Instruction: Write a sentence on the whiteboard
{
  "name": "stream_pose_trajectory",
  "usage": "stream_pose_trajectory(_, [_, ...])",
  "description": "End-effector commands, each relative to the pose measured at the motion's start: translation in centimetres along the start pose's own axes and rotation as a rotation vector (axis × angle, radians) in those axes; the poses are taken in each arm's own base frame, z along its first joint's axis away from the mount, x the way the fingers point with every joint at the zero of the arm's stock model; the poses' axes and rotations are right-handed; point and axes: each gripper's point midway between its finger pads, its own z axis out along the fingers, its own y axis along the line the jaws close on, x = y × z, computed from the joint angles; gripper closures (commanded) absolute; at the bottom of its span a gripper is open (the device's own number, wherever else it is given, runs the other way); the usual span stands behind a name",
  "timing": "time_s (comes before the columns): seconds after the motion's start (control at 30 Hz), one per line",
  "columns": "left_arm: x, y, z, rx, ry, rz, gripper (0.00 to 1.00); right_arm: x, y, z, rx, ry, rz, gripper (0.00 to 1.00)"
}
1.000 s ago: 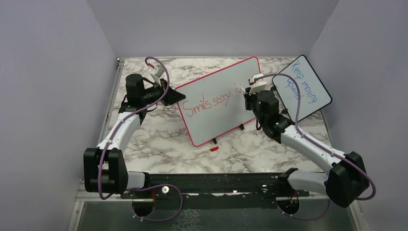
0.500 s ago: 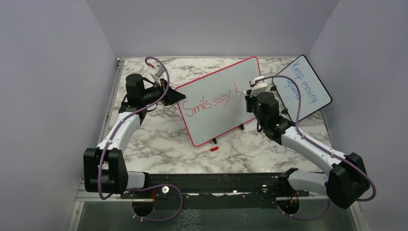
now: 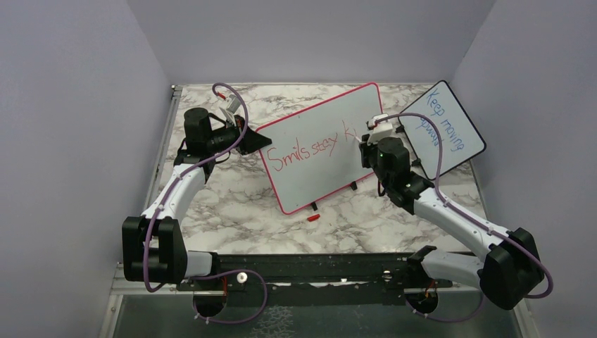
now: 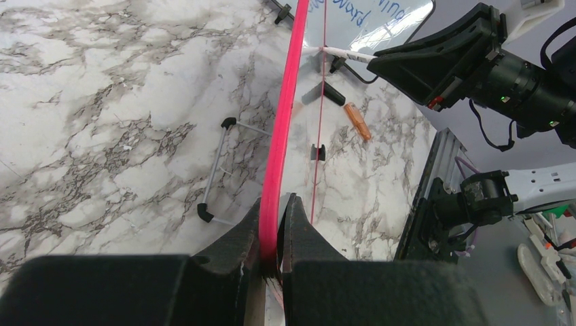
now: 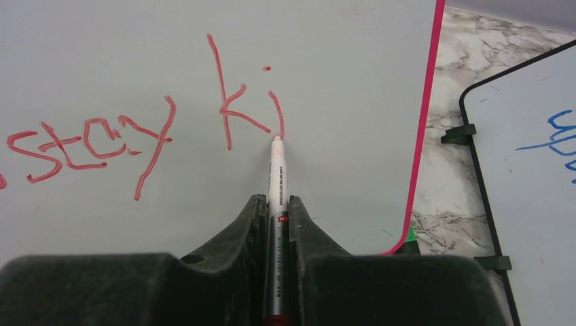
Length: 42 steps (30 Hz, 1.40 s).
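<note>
1. Centrally, toward the far side of the marbled counter [image 3: 232, 211], the whiteboard [image 3: 317, 176] was found. It was turned at a slant, and small black feet could be seen along its near edge.
2. Across its white face the sentence [image 3: 310, 149] was written in red, and only "Smils stay ki" could be read.
3. At the left edge of the board, the left jaws were clenched on the red-pink frame [image 4: 282, 136]. In the left wrist view the frame was seen edge-on, pinched between the two dark fingers.
4. At the right end of the writing, the right jaws were closed on a marker [image 5: 277, 183], grasped by its white barrel and pointed away toward the board.
5. The marker's tip was pressed against the board at the lower end of the "i" stroke, just right of the "k".
6. A smaller black-framed board [image 3: 443, 127] with blue handwriting was set just beside the whiteboard, on its right, partly hidden by the right arm [image 3: 450, 215].
7. A small red cap [image 3: 313, 217] was left lying on the counter, just near of the whiteboard's near edge.
</note>
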Motion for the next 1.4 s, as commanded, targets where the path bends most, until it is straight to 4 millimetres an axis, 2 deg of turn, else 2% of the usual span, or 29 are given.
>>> stream_pose_trajectory(0.0, [2.6, 3.8, 0.3, -0.153, 0.055, 0.040, 1.00, -2.0, -0.9, -0.3, 0.038, -0.056, 0.010, 0.99])
stream_pose_trajectory(0.47, [2.7, 3.8, 0.3, -0.151, 0.058, 0.038, 1.00, -5.1, -1.5, 0.4, 0.043, -0.140, -0.002, 0.99])
stream_pose_trajectory(1.13, [2.8, 3.9, 0.3, -0.149, 0.062, 0.035, 1.00, -5.2, -1.5, 1.7, -0.036, -0.146, 0.041, 0.99])
stream_pose_trajectory(1.37, [2.8, 3.8, 0.3, -0.147, 0.062, 0.037, 1.00, -4.0, -1.2, 1.9, -0.053, -0.097, 0.068, 0.99])
